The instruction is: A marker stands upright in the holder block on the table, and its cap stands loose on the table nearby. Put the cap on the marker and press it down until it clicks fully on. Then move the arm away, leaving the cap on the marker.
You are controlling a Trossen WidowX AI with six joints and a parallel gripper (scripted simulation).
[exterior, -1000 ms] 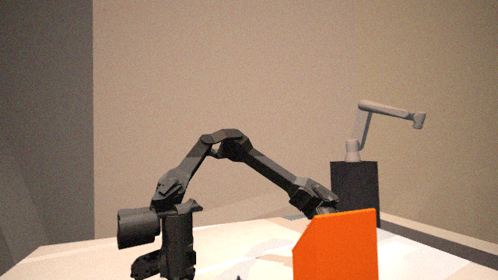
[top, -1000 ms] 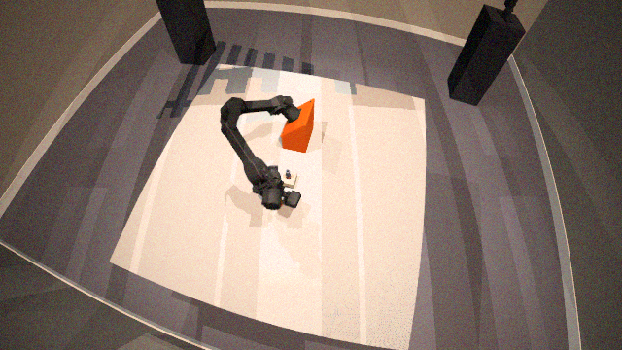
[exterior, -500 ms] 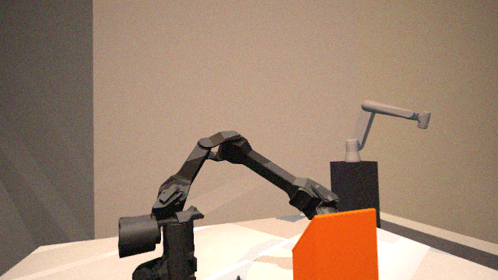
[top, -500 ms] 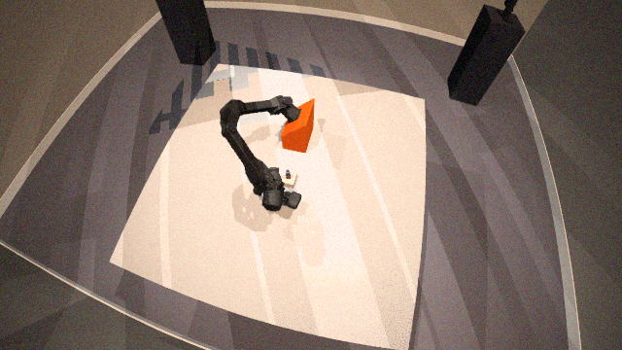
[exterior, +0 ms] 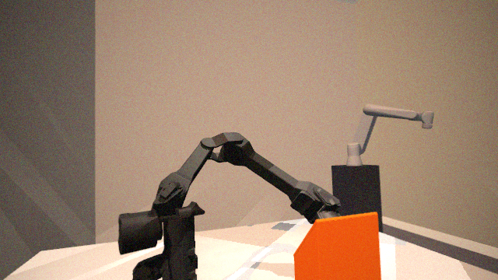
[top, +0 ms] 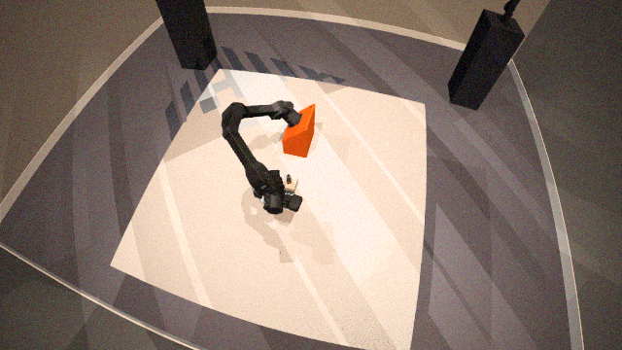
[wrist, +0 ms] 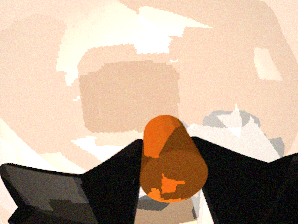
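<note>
The orange cap (wrist: 172,172) stands upright on the table between the two black fingers in the wrist view. My gripper (wrist: 166,144) is shut on it, with a finger against each side. In the top view, the arm's wrist hides the fingertips and the cap. The marker (top: 289,179) stands upright, its dark tip up, in the pale holder block (top: 290,190), right beside the gripper. The marker does not show in the wrist view, and I cannot make it out in the exterior view.
A large orange wedge-shaped block (top: 298,141) (exterior: 338,249) stands close to the arm's base. Two dark pedestals (top: 190,36) (top: 483,60) stand beyond the pale table top (top: 194,243). A grey arm (exterior: 393,113) stands on a pedestal in the exterior view.
</note>
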